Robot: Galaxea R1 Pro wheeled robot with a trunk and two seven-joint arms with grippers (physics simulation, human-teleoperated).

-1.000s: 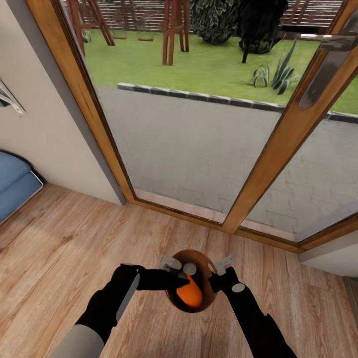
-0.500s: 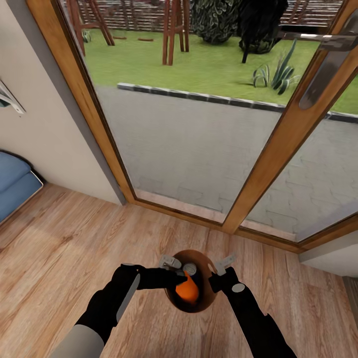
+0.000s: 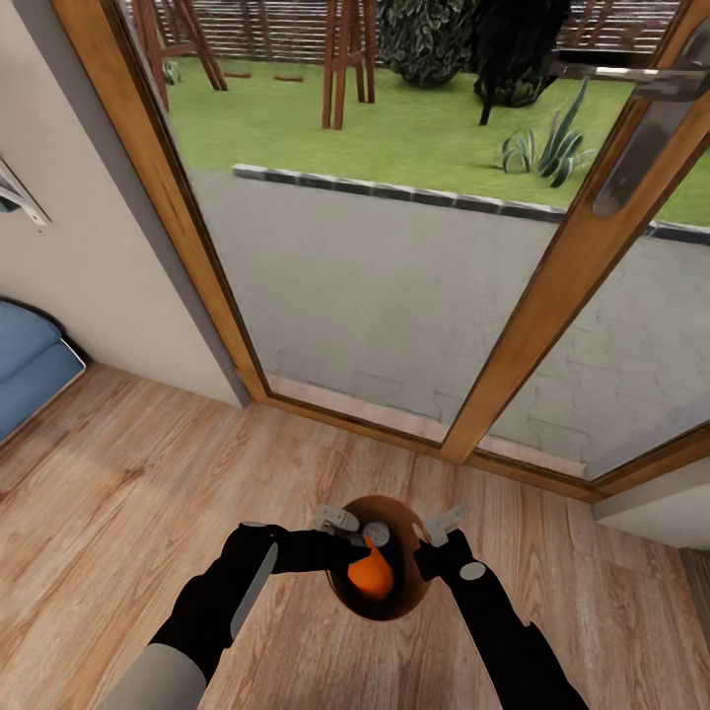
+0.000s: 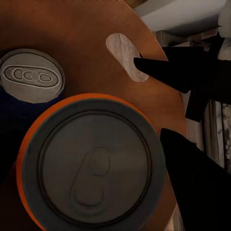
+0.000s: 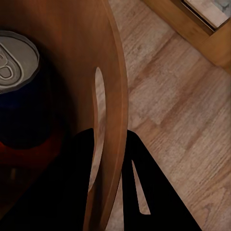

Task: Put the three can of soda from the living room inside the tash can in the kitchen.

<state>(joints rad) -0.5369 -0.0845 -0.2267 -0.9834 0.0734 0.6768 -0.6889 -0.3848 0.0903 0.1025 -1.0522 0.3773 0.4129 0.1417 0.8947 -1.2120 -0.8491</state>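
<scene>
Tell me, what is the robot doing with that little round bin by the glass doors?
The robot is in the living room, by the wood-framed glass doors. Its right gripper pinches the wall of the small bin, one finger inside and one outside. Its left gripper is over the bin's mouth, with an orange soda can held between its fingers. A dark blue can already stands inside the bin.

Black jointed arms with grey plates, a round grey screw, black fingers (image 3: 337, 519).
</scene>
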